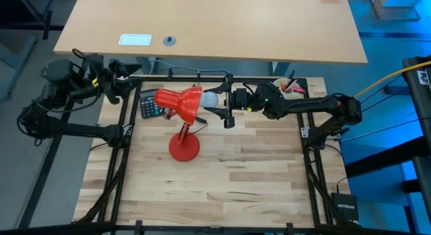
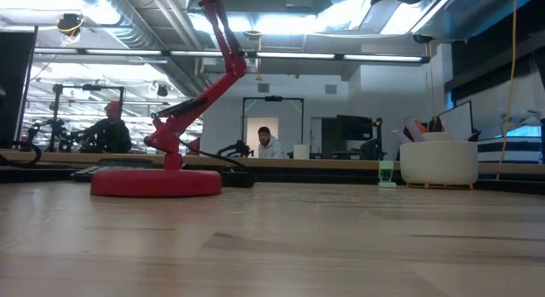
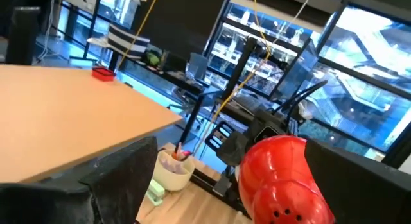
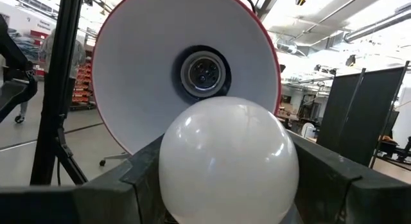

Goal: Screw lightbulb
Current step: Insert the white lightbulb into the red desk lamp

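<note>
Left of the lamp (image 1: 180, 114), the left gripper (image 1: 132, 79) waits at the table's back-left corner, fingers spread wide, empty. The lamp's red shade (image 1: 180, 103) opens to the right. Just off its mouth sits the bulb (image 1: 211, 99), clamped between the fingers of the right gripper (image 1: 217, 100). The bulb faces the socket (image 4: 204, 72) but stands apart from it.

Tan desk (image 1: 222, 26) behind table; ceiling strip lights (image 2: 255, 55); two people seated.

Glossy white lightbulb (image 4: 228, 161), wooden table (image 1: 236, 174)
</note>
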Robot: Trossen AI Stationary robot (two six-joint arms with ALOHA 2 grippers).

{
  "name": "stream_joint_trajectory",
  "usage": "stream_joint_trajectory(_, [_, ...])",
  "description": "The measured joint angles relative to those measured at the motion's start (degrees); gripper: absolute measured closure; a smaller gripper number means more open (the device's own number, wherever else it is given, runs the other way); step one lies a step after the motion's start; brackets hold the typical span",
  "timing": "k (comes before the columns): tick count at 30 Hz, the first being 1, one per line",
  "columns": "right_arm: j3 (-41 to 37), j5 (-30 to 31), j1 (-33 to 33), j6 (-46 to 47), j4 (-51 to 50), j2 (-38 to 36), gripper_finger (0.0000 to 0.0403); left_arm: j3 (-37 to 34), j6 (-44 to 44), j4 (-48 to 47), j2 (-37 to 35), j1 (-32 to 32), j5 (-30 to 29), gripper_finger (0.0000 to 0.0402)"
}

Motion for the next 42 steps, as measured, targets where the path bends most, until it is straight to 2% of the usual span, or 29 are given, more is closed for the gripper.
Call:
stream_joint_trajectory(6, [0.00,0.00,0.00,-0.07,-0.02,0.00,0.0146,0.00,-1.20,-2.21,0.93,-0.05,2.08,0.0018])
stream_joint_trajectory(11, [0.00,-0.04,0.00,-0.09,-0.02,0.00,0.0146,0.00,1.02,-2.15,5.70,-0.07,8.69,0.0018])
stream_joint_trajectory(16, [0.00,0.00,0.00,-0.09,-0.11,0.00,0.0146,0.11,1.69,-1.92,8.21,0.04,9.45,0.0018])
stream_joint_trajectory(26, [0.00,0.00,0.00,-0.11,-0.02,0.00,0.0146,-0.04,2.36,0.55,6.28,-0.12,16.12,0.0018])
stream_joint_trajectory(31, [0.00,0.00,0.00,-0.09,-0.02,0.00,0.0146,-0.02,2.88,-0.61,6.85,-0.05,16.12,0.0018])
stream_joint_trajectory(42, [0.00,0.00,0.00,0.00,-0.02,0.00,0.0146,-0.04,2.52,-0.90,12.76,-0.09,18.82,0.0018])
